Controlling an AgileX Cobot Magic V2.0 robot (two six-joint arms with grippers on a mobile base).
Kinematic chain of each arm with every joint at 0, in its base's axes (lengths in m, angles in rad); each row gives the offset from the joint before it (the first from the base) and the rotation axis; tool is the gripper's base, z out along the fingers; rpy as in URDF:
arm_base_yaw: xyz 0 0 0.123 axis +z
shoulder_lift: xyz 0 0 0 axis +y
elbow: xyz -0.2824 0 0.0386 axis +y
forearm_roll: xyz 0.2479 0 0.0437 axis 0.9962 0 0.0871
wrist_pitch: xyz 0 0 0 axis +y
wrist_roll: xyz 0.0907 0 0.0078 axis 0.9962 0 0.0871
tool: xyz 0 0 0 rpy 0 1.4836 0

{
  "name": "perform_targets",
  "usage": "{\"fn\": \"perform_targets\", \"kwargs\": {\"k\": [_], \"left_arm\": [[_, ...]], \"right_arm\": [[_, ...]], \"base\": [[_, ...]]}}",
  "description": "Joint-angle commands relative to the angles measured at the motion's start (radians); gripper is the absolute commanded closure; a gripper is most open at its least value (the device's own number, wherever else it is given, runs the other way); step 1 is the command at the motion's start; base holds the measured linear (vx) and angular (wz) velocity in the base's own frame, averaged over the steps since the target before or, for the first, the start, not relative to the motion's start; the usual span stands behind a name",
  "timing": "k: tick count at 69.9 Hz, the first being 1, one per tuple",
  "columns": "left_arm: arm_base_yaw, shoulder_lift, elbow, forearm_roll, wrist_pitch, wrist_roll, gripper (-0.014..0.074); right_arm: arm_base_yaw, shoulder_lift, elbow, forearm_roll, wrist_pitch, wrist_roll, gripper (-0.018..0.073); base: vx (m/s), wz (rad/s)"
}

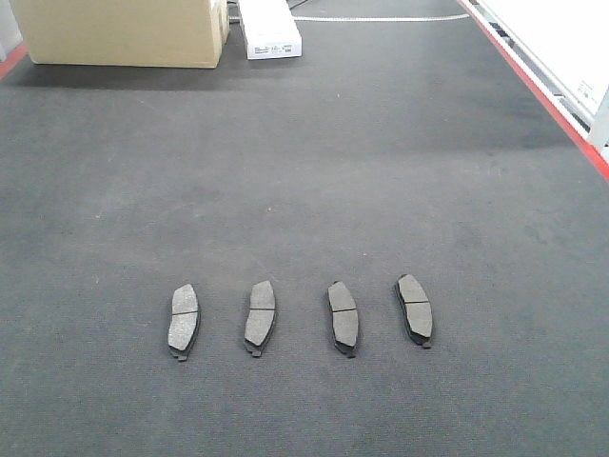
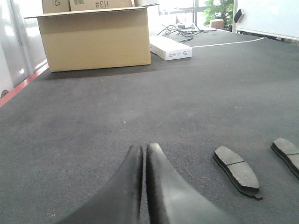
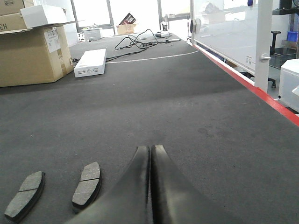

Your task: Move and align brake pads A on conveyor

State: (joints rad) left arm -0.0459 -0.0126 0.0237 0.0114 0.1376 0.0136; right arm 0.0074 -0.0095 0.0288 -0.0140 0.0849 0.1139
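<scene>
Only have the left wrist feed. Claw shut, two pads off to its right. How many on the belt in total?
Observer: Four brake pads, in one row across the conveyor.
Operator: Right claw carrying anything?
Observer: No. The right claw is shut and empty, above bare belt.
Operator: Row straight?
Observer: Roughly. The pad at the right end of the front view sits slightly higher in that view than the other three.

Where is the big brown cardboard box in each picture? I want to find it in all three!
Front view: the cardboard box sits at the top left, at the conveyor's far end.
Left wrist view: the box is upper left, beyond the closed left gripper.
Right wrist view: the box is at the far left edge.
Shared landmark: the flat white box just right of it.
</scene>
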Motion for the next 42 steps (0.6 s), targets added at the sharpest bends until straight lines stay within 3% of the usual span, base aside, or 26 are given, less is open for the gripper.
{"fn": "perform_targets", "kwargs": {"k": [1, 42], "left_arm": [[0.005, -0.012, -0.009, -0.003, -0.074, -0.006, 0.0603], [0.005, -0.012, -0.009, -0.003, -0.074, -0.006, 0.0603]], "right_arm": [[-0.007, -0.016, 0.019, -0.01, -0.068, -0.002, 0.0565], [-0.007, -0.016, 0.019, -0.01, -0.068, -0.002, 0.0565]], "base": [[0.0, 0.0], [0.0, 0.0]]}}
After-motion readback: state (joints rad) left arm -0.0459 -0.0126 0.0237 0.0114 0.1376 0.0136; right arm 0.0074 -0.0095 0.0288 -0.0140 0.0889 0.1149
